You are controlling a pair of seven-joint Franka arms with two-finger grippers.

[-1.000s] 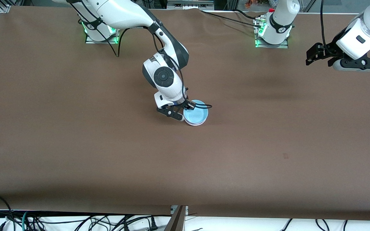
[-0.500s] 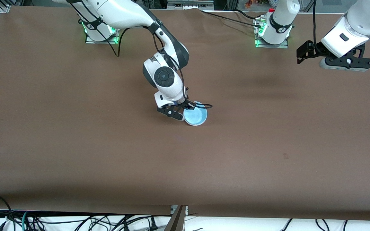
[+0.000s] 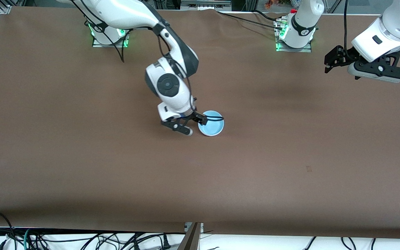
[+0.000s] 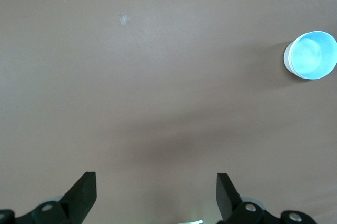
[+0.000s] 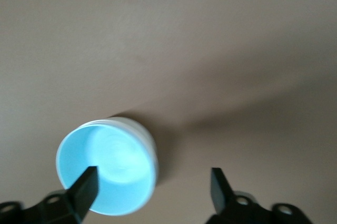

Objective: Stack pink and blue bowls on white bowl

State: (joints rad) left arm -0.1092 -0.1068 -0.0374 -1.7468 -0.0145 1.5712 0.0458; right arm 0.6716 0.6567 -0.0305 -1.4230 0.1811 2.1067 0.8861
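Observation:
The light blue bowl [image 3: 212, 124] sits nested on top of a stack near the table's middle. It also shows in the left wrist view [image 4: 314, 54] and the right wrist view [image 5: 108, 174]. The white bowl shows only as the stack's outer wall [image 5: 150, 147], also in the left wrist view [image 4: 287, 59]. The pink bowl is hidden inside the stack. My right gripper [image 3: 196, 127] is open and empty, just beside the stack toward the right arm's end, with one finger [image 5: 84, 187] over the blue bowl's rim. My left gripper [image 3: 330, 63] is open and empty, waiting high over the left arm's end of the table [image 4: 155, 190].
The brown table [image 3: 116, 166] bears only the stack. Both arm bases [image 3: 293, 38] stand along its edge farthest from the front camera. Cables [image 3: 82, 239] hang off the edge nearest that camera.
My right gripper let go of the blue bowl and drew back toward the right arm's end. The blue bowl settled into the stack, hiding the pink rim. My left gripper shifted slightly.

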